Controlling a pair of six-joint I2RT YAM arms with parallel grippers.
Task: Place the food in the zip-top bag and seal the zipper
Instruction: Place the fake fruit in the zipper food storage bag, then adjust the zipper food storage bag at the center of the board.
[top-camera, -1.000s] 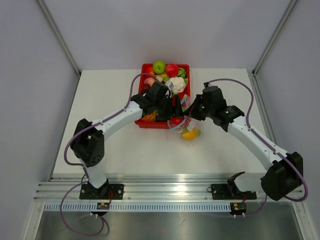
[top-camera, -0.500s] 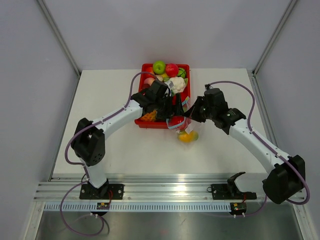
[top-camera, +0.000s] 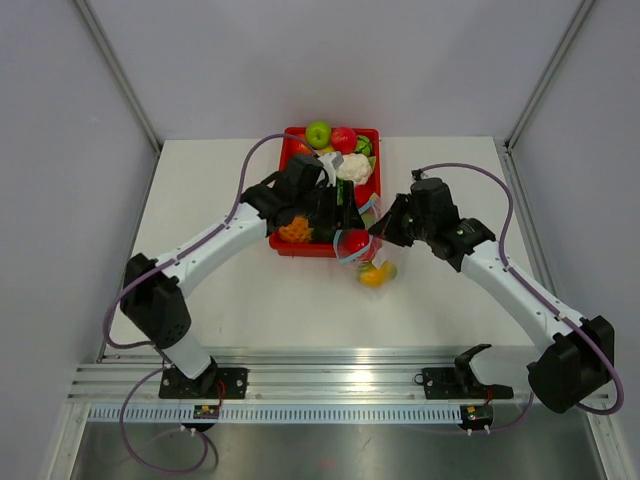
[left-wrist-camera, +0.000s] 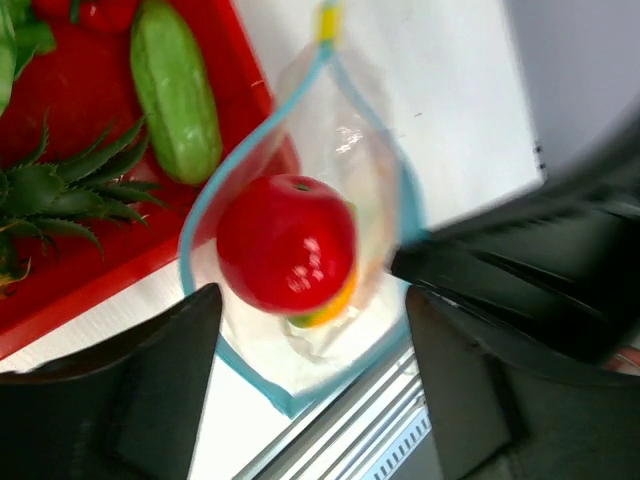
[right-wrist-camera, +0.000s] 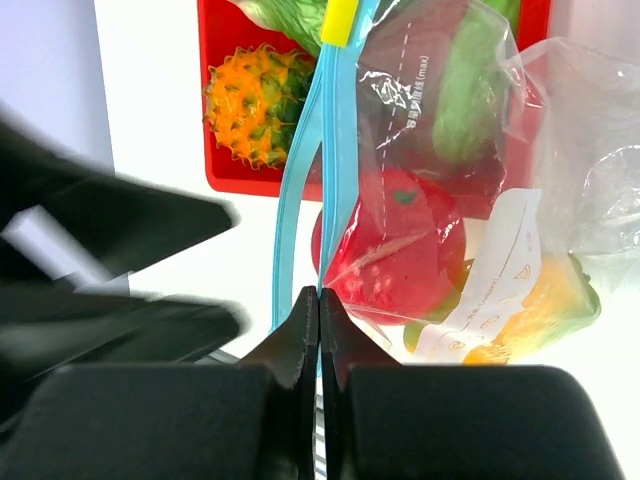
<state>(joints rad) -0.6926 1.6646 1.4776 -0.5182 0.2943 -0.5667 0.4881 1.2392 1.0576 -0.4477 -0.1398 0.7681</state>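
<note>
The clear zip-top bag (top-camera: 368, 255) hangs at the red tray's front right corner, its mouth open. My right gripper (top-camera: 380, 232) is shut on the bag's teal zipper (right-wrist-camera: 335, 150) strip, as the right wrist view (right-wrist-camera: 320, 292) shows. A red tomato (left-wrist-camera: 286, 244) sits in the bag's mouth, above an orange-yellow mango (top-camera: 378, 272); both show through the plastic in the right wrist view, tomato (right-wrist-camera: 392, 245) and mango (right-wrist-camera: 535, 310). My left gripper (top-camera: 338, 212) is open and empty just above the bag's mouth (left-wrist-camera: 312, 300).
The red tray (top-camera: 300, 251) holds a green apple (top-camera: 318, 133), a cauliflower (top-camera: 352, 167), a cucumber (left-wrist-camera: 175, 90), an orange spiky fruit (right-wrist-camera: 250, 100) and leafy greens. The two grippers are close together over the tray's right corner.
The tomato has left my left gripper and now sits in the bag. The left gripper has drawn back toward the tray. The right gripper has held the zipper edge almost still.
</note>
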